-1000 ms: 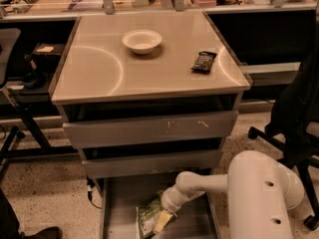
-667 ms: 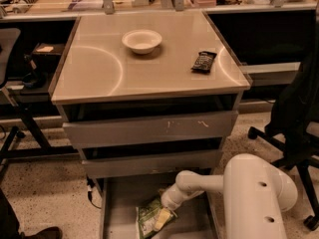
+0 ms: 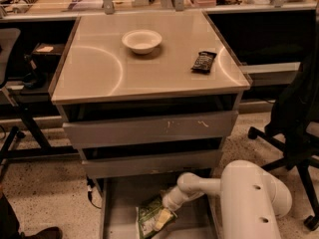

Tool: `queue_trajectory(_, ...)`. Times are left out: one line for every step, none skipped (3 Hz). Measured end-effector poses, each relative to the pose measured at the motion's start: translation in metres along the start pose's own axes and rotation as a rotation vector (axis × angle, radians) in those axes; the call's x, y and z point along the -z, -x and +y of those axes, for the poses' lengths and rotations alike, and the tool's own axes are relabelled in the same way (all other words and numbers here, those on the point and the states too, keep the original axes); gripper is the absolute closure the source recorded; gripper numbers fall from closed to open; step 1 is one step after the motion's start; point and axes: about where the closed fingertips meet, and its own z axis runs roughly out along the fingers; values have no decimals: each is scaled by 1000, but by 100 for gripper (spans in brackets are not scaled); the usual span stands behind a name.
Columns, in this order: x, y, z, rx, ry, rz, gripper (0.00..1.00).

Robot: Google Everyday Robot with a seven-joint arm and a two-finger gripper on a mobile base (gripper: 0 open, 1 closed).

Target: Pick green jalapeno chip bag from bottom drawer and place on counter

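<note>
The green jalapeno chip bag point(image 3: 152, 219) lies crinkled on the grey floor of the open bottom drawer point(image 3: 122, 198), near its front middle. My gripper point(image 3: 168, 208) reaches down into the drawer from the right on the white arm point(image 3: 209, 185) and sits right at the bag's upper right end. The counter point(image 3: 99, 68) is the glossy tan top of the drawer cabinet above.
A white bowl point(image 3: 142, 41) and a small dark brown wrapper point(image 3: 204, 61) lie on the counter. Two grey-fronted drawers point(image 3: 149, 128) sit above the open one. A black office chair point(image 3: 294, 128) stands at the right, a dark chair point(image 3: 10, 83) at the left, a cluttered desk point(image 3: 75, 4) behind.
The arm's big white body has shifted slightly left. The gripper stays at the chip bag's upper end in the drawer; the bag has not visibly moved.
</note>
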Motion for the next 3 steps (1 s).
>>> queue_trajectory(-11,-8,-2,-21,16,-10,0)
queue_trajectory(-28,-18,-5,-49,43,-19,0)
queue_trajectory(-28,-18,-7,-50,41,-20,26)
